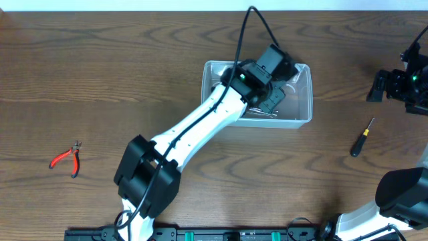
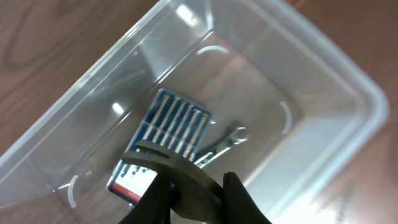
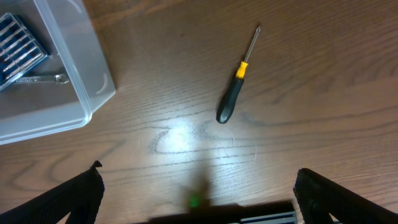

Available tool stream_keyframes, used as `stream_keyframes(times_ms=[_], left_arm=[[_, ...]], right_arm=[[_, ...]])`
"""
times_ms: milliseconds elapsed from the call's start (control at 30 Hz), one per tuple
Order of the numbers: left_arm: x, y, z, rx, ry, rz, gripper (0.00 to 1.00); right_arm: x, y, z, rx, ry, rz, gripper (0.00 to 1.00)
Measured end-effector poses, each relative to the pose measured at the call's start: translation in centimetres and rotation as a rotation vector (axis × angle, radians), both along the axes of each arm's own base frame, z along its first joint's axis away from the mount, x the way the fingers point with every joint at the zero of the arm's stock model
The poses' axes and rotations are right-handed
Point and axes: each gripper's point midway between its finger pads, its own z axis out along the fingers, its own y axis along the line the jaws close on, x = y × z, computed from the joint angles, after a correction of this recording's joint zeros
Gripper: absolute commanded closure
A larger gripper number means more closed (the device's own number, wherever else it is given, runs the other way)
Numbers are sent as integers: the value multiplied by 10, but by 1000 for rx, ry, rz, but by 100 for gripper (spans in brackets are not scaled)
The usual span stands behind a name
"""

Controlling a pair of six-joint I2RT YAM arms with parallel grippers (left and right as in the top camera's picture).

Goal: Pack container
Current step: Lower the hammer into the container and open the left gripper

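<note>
Left pincer (image 2: 196, 198) up over the container (image 1: 294, 122), clamped on a dark grey curved tool (image 2: 180, 177). Right pincer (image 3: 199, 183) spread wide, holding nothing, over the wooden table (image 1: 100, 73) at the far right. Container upright on the wood, far of centre and a little right. Blue case (image 2: 177, 124) of screwdrivers flat on its floor. Red pliers (image 1: 67, 159) at the near left, well apart from everything else. Black-and-yellow screwdriver (image 3: 235, 93) on the table right of the container, not touching it. Small wrench (image 2: 221, 144) inside the container, just beside the case.
</note>
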Motion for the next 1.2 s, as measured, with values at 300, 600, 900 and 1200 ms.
stream_keyframes(times_ms=[300, 600, 900, 1200], left_arm=[[36, 35, -32, -8, 77, 147, 94], [53, 64, -49, 5, 124, 232, 94], [51, 67, -67, 31, 162, 239, 94], [47, 72, -97, 82, 215, 240, 61]], right_arm=[[0, 0, 0, 2, 0, 0, 1], [0, 0, 0, 2, 0, 0, 1], [0, 1, 0, 3, 1, 0, 1], [-2, 1, 0, 5, 7, 0, 1]])
